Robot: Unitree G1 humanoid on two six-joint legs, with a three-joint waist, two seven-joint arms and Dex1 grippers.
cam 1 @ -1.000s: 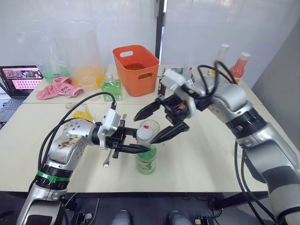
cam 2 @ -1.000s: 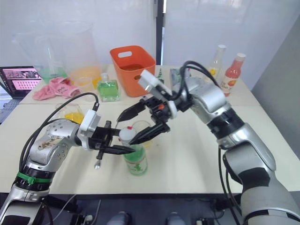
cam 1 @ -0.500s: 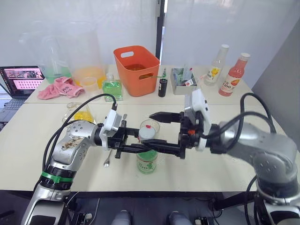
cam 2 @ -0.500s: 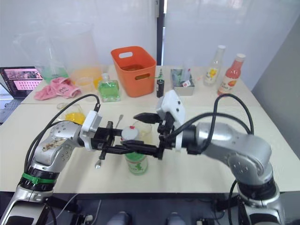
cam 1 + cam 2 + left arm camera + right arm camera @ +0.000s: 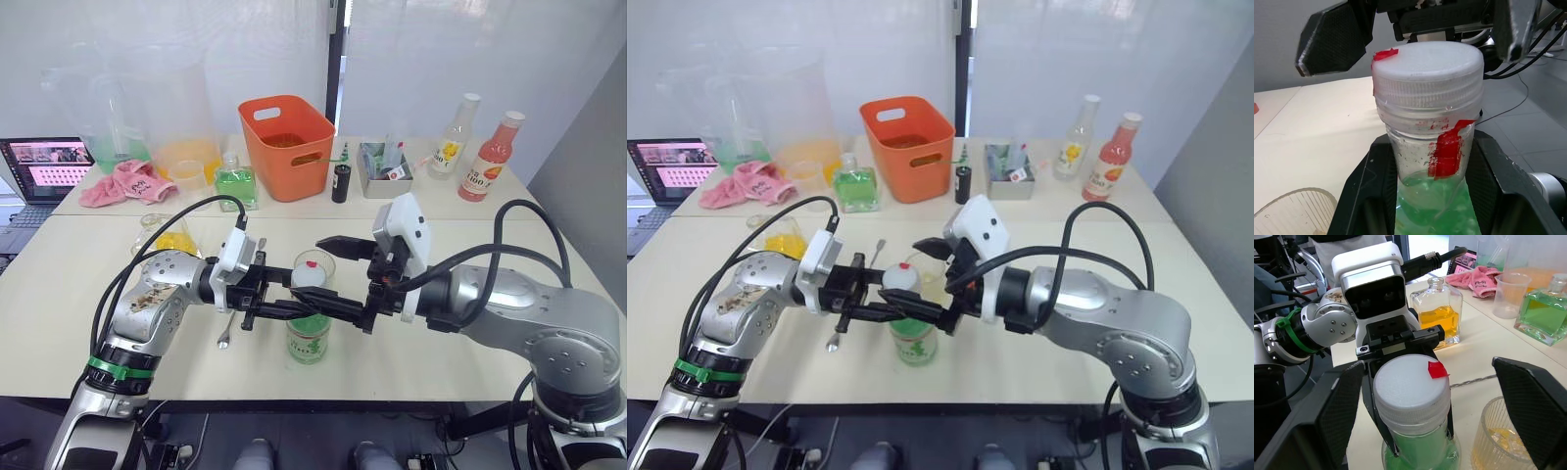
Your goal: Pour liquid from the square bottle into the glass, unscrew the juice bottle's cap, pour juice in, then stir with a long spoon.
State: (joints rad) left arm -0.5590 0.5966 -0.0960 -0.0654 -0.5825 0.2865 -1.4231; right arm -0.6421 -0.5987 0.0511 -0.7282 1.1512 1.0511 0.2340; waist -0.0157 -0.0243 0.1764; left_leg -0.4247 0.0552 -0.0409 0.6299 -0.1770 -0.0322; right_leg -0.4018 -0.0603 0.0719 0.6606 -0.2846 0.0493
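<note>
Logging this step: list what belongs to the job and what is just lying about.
Job: juice bottle, cap, glass, square bottle, long spoon, left hand, right hand.

Lying about: orange bin, pink cloth, green square bottle, pink-red bottle, laptop.

Left gripper [image 5: 294,305] clamped shut, right gripper [image 5: 343,279] spread wide

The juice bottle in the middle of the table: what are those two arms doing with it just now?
The left hand is shut on the neck of the juice bottle, holding it upright on the table. The right hand is open, its fingers on either side of the cap, which is not yet off. Just behind stands the glass with some yellow liquid in it, and the long spoon lies on the table beside the left arm.
</note>
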